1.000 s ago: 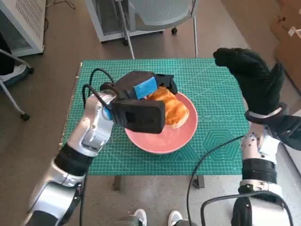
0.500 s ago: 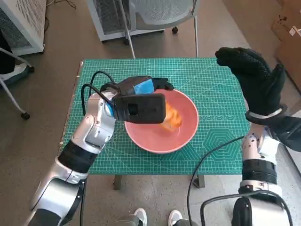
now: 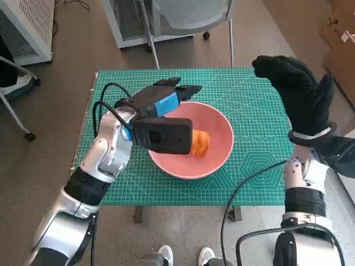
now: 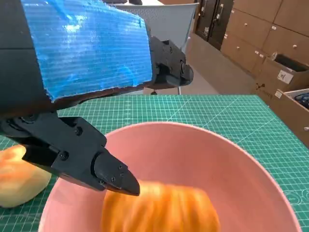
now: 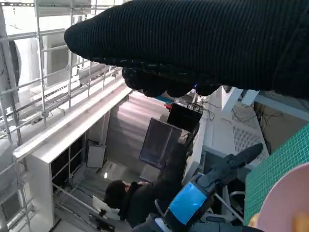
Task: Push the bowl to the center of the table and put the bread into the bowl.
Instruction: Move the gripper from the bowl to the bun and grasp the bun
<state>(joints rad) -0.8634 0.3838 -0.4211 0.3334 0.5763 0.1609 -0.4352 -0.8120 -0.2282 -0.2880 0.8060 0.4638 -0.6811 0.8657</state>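
Bowl (image 3: 191, 145): pink, seated near the middle of the green-matted bench (image 3: 255, 166); judged rigid and smooth-walled, likely to slide readily when pushed at the rim.
Bread (image 3: 200, 142): a golden, ridged piece is seen inside the bowl, lying on the floor near its middle; blurred in the left wrist view, so whether it is at rest cannot be told.
Second pale piece (image 4: 19, 175): seen in the left wrist view outside the bowl's rim, on the mat; its nature cannot be confirmed.
Bread handling: judged light, soft and easily crushed; a gentle hold across the broad sides is advised, not at the ends.
Left hand (image 3: 166, 100): poised over the bowl's far-left rim, fingers (image 4: 113, 176) spread apart, nothing held; the fingertips are well away from the bread.
Right hand (image 3: 297, 91): raised clear above the bench's right side, well apart from the bowl; released, fingers loosely extended, nothing grasped.
Task status: judged essentially complete.
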